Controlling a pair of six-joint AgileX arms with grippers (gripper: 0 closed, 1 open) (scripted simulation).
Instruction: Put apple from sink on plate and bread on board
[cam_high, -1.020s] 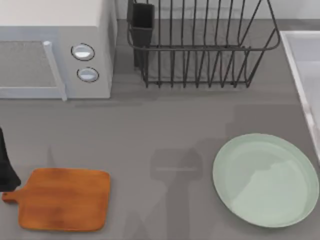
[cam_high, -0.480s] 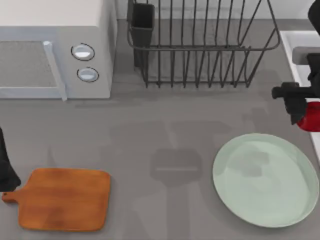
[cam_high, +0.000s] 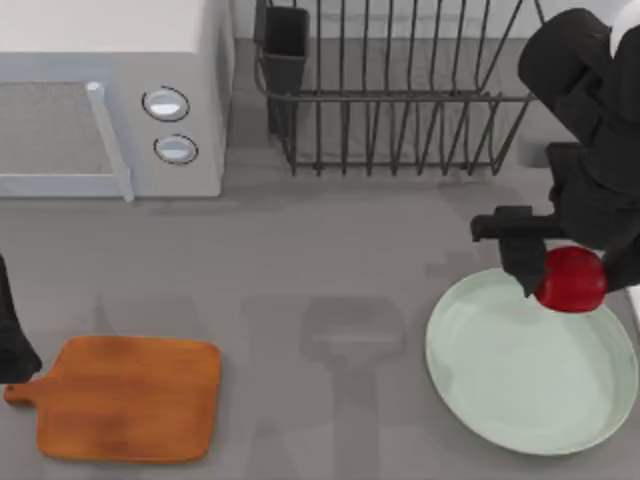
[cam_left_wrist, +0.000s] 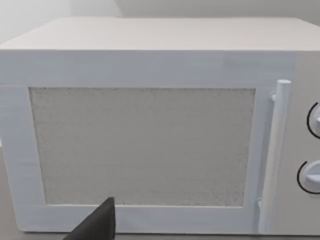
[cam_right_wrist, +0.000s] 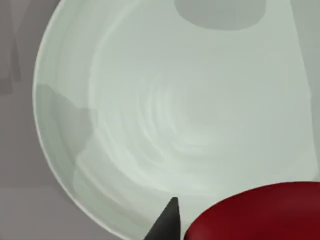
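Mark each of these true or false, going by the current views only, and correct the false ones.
1. The right hand holds the apple. True.
2. The apple rests flat in the middle of the plate. False: it is held in the hand over the plate's far right rim area.
3. The bread sits on the board. False: the board's top is bare.
4. The left arm is at the table's left edge, beside the board's handle. True.
5. The dish rack stands to the left of the microwave. False: it stands to the microwave's right.
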